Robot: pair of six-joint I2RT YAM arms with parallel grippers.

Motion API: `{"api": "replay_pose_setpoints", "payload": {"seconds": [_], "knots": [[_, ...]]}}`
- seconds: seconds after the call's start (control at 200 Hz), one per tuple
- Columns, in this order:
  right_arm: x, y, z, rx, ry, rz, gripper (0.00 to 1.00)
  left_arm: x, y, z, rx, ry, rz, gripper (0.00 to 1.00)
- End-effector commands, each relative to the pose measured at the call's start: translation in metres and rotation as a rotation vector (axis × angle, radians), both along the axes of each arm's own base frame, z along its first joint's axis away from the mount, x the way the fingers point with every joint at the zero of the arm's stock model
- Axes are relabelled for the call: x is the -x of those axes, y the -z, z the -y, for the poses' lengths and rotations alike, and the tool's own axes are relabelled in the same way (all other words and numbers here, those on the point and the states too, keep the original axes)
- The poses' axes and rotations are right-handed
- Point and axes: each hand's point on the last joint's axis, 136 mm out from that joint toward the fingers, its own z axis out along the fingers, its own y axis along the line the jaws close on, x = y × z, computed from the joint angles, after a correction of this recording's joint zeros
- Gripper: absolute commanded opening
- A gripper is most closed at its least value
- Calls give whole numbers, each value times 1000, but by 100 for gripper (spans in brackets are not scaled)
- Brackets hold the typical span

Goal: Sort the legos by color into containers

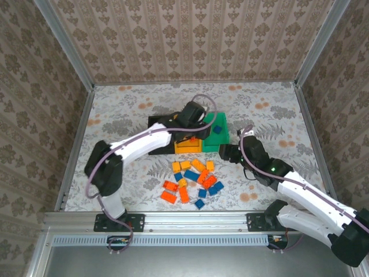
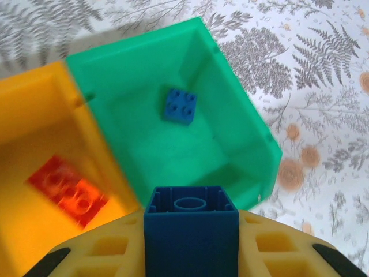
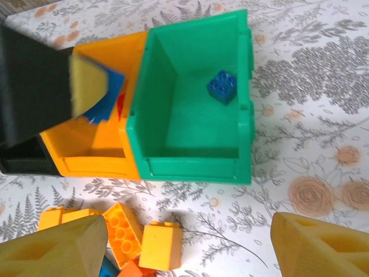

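The held blue brick (image 2: pixel 190 228) is sitting clamped between the jaws of the left gripper (image 2: pixel 190 249), its hollow underside facing the wrist camera. The jaws are closing on it from both sides, their yellow pads (image 2: pixel 109 254) pressing against its flanks. The brick is hanging in the air above the row of bins, close to the wall that the yellow-orange bin (image 2: pixel 34 115) is sharing with the green bin (image 2: pixel 242 109).

A second blue brick (image 2: pixel 179 105) is lying studs up on the floor of the green bin. A red-orange brick (image 2: pixel 68 190) is lying flat in the yellow-orange bin. The black bin (image 1: pixel 157 128) is standing at the left end of the row, touching the yellow-orange one; what it is holding cannot be told.

The loose legos (image 1: pixel 193 178), yellow-orange, red-orange and blue, are lying scattered on the table (image 1: pixel 277 115) just in front of the bins, on the side nearer the arm bases.

The right gripper (image 3: pixel 187 252) is hovering well above the table beside this scatter, in front of the green bin. Its jaws are standing wide apart and are holding nothing, with a yellow-orange brick (image 3: pixel 160 247) lying on the table well below its fingers (image 3: pixel 55 249).

The left arm (image 1: pixel 138 144) is reaching from its base across the black bin to the middle of the row.
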Motion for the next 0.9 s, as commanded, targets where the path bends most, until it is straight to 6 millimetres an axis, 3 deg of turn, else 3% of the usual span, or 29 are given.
{"api": "replay_pose_setpoints", "payload": {"seconds": [0.0, 0.12, 0.315, 0.43, 0.555, 0.73, 0.785, 0.895], "knots": [[9, 12, 15, 15, 44, -29, 77, -11, -2, 27, 14, 65, 1, 27], [14, 20, 18, 25, 43, -44, 77, -25, 10, 45, 9, 72, -22, 30], [17, 25, 20, 32, 42, -56, 77, -39, 18, 56, 1, 62, -30, 47], [17, 26, 17, 19, 32, -58, 77, -41, 8, 59, 29, 61, -24, 66], [16, 24, 3, -10, -38, -54, 80, -37, -23, 57, 87, 62, 11, 79], [15, 34, -25, -29, -160, -115, 78, -15, -71, 30, 186, 39, 83, 91], [15, 41, -33, -47, -177, -155, 77, -5, -74, 14, 193, 22, 94, 99], [9, 51, -48, -69, -184, -183, 74, 18, -71, -25, 187, -31, 108, 100]]}}
